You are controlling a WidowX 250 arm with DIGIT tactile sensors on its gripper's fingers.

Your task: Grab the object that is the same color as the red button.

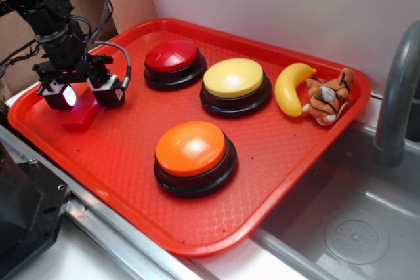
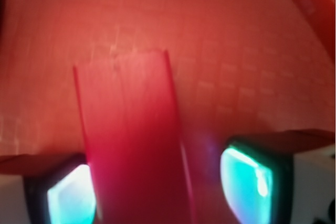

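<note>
Over the tray's (image 1: 275, 181) left corner, the spread tool (image 1: 84, 94) straddles the red block (image 1: 80, 118) unclenched.

The black robot arm reaches down over the near-left corner of the red tray (image 1: 275, 181), its gripper (image 1: 80, 94) pointing downward with jaws spread apart, one glowing fingertip (image 2: 249, 182) on each side of the red block (image 1: 81, 117).

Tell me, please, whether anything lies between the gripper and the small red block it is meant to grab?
Nothing visible does. The gripper hangs open right over the red block, and the wrist view shows the block between the two fingers, with only bare tray around it.
</note>
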